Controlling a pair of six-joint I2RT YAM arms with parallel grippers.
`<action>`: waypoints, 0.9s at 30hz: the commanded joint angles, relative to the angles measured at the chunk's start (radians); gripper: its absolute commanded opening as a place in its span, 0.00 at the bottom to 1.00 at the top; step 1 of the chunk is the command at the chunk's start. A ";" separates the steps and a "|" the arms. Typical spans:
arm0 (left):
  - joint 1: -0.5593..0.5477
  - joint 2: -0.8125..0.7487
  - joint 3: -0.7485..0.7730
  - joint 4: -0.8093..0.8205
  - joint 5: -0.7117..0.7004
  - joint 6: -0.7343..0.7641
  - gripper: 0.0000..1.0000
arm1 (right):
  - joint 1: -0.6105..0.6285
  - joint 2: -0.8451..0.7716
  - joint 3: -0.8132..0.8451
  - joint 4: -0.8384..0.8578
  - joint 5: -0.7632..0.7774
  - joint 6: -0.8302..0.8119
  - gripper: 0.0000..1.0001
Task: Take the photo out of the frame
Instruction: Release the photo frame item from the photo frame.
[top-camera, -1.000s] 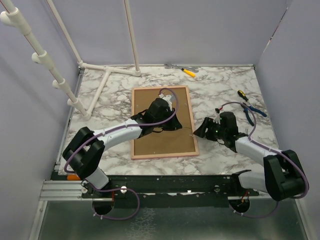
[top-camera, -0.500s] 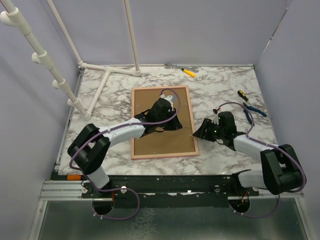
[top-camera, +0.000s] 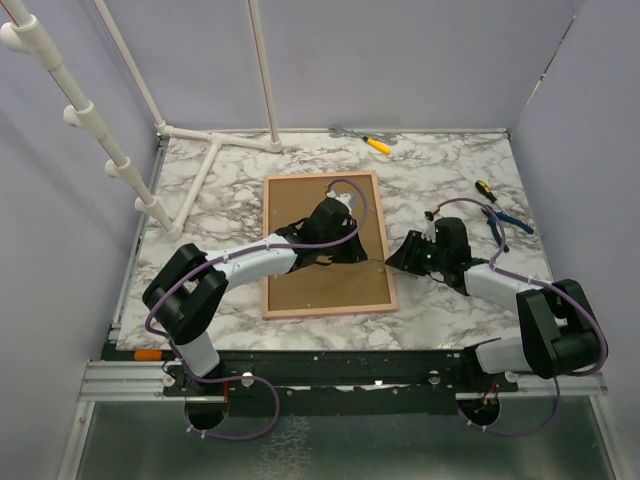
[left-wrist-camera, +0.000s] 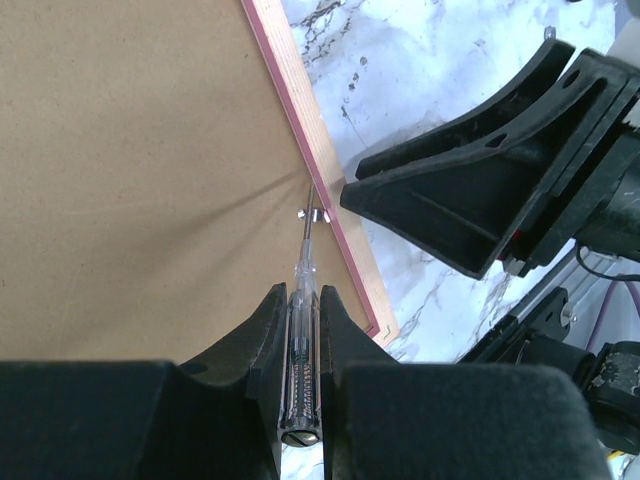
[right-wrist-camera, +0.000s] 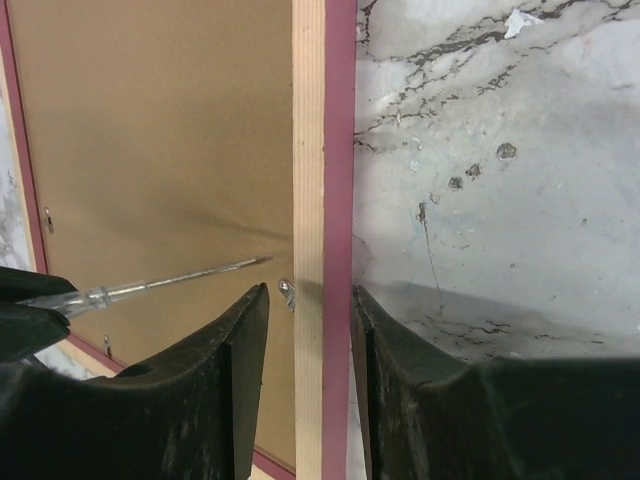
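The frame (top-camera: 300, 280) lies face down on the marble table, brown fibreboard back up, with a thin pink border. The photo is hidden under the back. My left gripper (top-camera: 347, 240) is over the back near its right edge, shut on a clear-handled screwdriver (left-wrist-camera: 300, 330). The screwdriver's tip is just short of a small metal clip (left-wrist-camera: 312, 213) at the frame's right rail. My right gripper (top-camera: 400, 258) is open and straddles that rail (right-wrist-camera: 322, 150). One finger is over the back and one is on the table side. The clip (right-wrist-camera: 287, 293) and the screwdriver shaft (right-wrist-camera: 180, 280) show beside it.
A white pipe rack (top-camera: 205, 165) stands at the back left. A yellow-handled tool (top-camera: 376, 144) lies at the back edge. A screwdriver (top-camera: 487, 190) and blue pliers (top-camera: 505, 222) lie at the right. Grey walls enclose the table.
My right gripper has barely moved, still at the frame's right rail. My left gripper has lowered a little with the screwdriver.
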 joint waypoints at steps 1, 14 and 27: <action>-0.013 0.026 0.034 -0.026 -0.022 0.006 0.00 | 0.002 0.028 0.031 0.040 0.019 0.004 0.41; -0.024 0.059 0.045 -0.035 -0.015 0.012 0.00 | 0.002 0.105 0.055 0.076 0.006 0.012 0.36; -0.037 0.102 0.093 -0.093 0.023 0.048 0.00 | 0.002 0.149 0.098 0.076 0.041 0.021 0.33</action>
